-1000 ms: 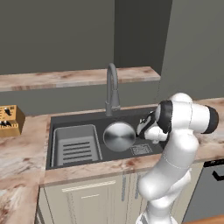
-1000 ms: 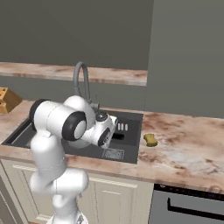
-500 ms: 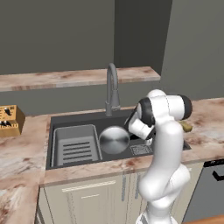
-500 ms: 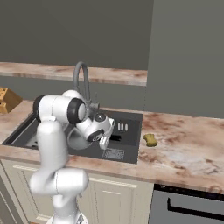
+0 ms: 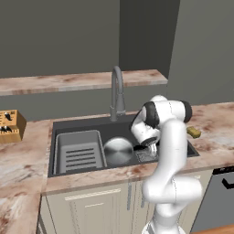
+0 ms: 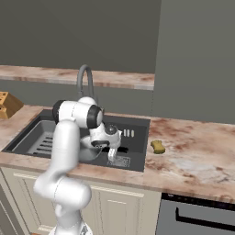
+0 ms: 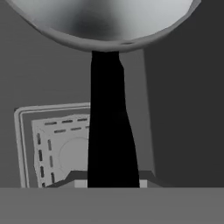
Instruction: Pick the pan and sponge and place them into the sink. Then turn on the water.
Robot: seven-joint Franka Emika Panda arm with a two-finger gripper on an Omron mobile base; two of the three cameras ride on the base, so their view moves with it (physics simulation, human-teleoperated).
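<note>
The pan [image 5: 118,151], round shiny steel with a straight black handle [image 7: 109,131], lies low inside the sink [image 5: 82,124], between the ridged rack and the drain grate [image 7: 57,144]. My gripper [image 5: 151,147] is shut on the middle of that handle, over the grate at the basin's right part; from the other side the gripper [image 6: 111,153] points down into the sink [image 6: 133,137]. In the hand view the pan's bowl [image 7: 105,22] lies at the top. The sponge [image 5: 194,132], a small yellow-brown block, lies on the counter right of the basin, also the sponge [image 6: 158,147]. No water runs from the faucet [image 5: 117,91].
A grey ridged rack [image 5: 78,151] fills the basin's left part. A wooden knife block [image 5: 9,126] stands on the counter at far left. A raised ledge [image 5: 68,82] runs along the wall behind the faucet. An oven front [image 6: 197,215] sits under the right counter.
The arm has swung left and down, carrying the pan by its handle a little left and lower into the basin. The sponge has stayed in place.
</note>
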